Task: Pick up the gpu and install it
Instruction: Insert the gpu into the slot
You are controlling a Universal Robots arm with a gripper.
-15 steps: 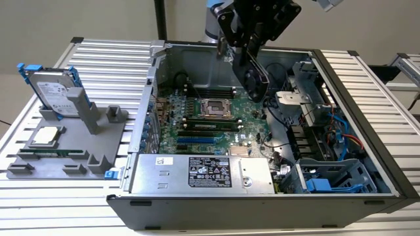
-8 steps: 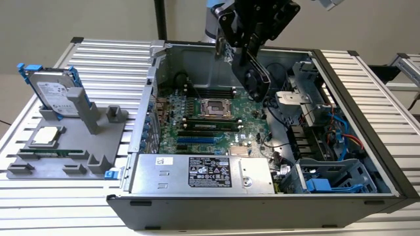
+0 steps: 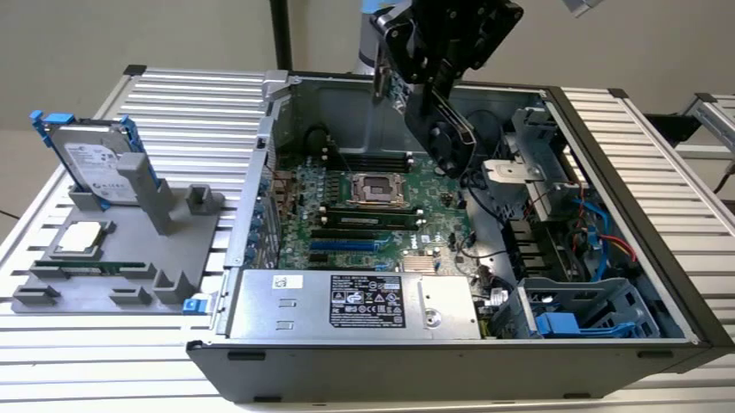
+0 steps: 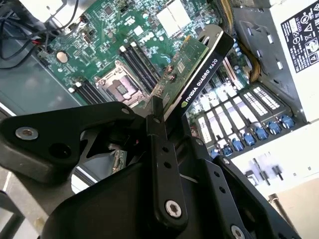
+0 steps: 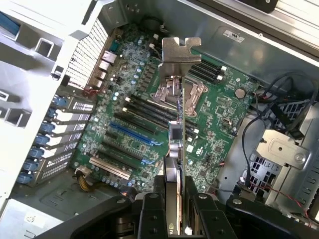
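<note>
**Exterior view.** The gripper (image 3: 435, 96) hung over the open computer case (image 3: 629, 185), clamped on the gpu (image 3: 455, 142). The card was tilted, clear of the motherboard (image 3: 367, 211) and above its side nearer the exterior view's right, seated in no slot. The processor socket (image 3: 377, 189) lay near the board's middle, with the blue slots (image 3: 344, 244) closer to the power supply (image 3: 344, 301) at the case's front edge. On the table (image 3: 206, 99), at the exterior view's left, a grey holder (image 3: 132, 262) carried a hard drive (image 3: 95, 159) standing on edge.

**First wrist view.** The gpu (image 5: 180, 50) appeared edge-on, its silver bracket at the end farthest from the gripper (image 5: 180, 211), whose fingers (image 5: 202, 209) pressed on both faces of the card. The motherboard (image 5: 134, 114) lay beneath, well apart from the card.

**Second wrist view.** The gripper (image 4: 159, 130) gripped the near end of the gpu (image 4: 188, 59), its green board and black cooler both showing above the motherboard (image 4: 99, 30).
</note>
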